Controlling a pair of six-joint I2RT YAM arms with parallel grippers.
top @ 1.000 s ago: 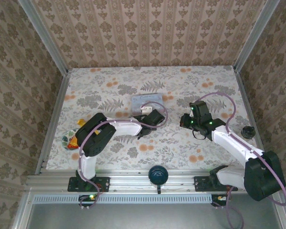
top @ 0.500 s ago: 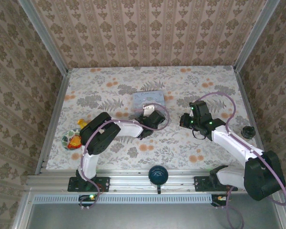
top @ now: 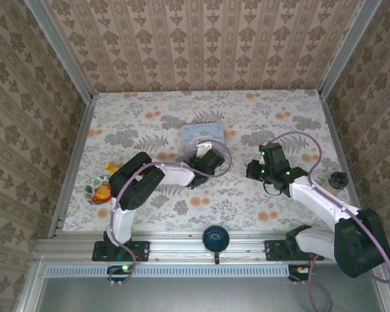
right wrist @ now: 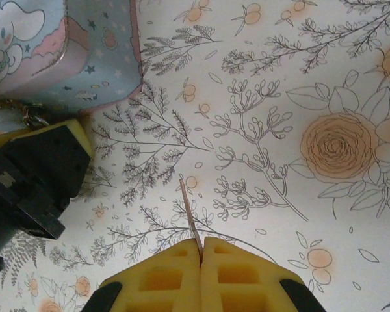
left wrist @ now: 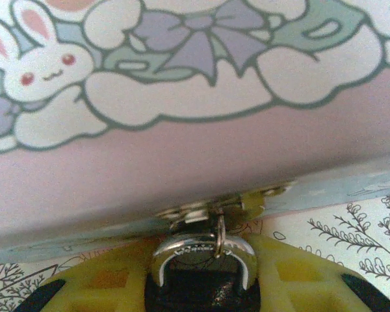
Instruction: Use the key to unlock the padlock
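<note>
**Padlock caught, key waiting**

Over the last second my left tool (left wrist: 203,268) has been closing, and its yellow pads (left wrist: 299,279) now press against both sides of the padlock (left wrist: 205,291). The lock hangs by its shackle from the hasp (left wrist: 208,209) of the pale blue cartoon tin (left wrist: 182,162). I judge this steadies it for the key. My right tool (right wrist: 201,242) stays clenched on the key (right wrist: 189,211), whose thin blade pokes out over the floral worktop (right wrist: 279,78), well apart from the lock. Lining the blade up comes next, though I cannot see the keyhole.
</note>
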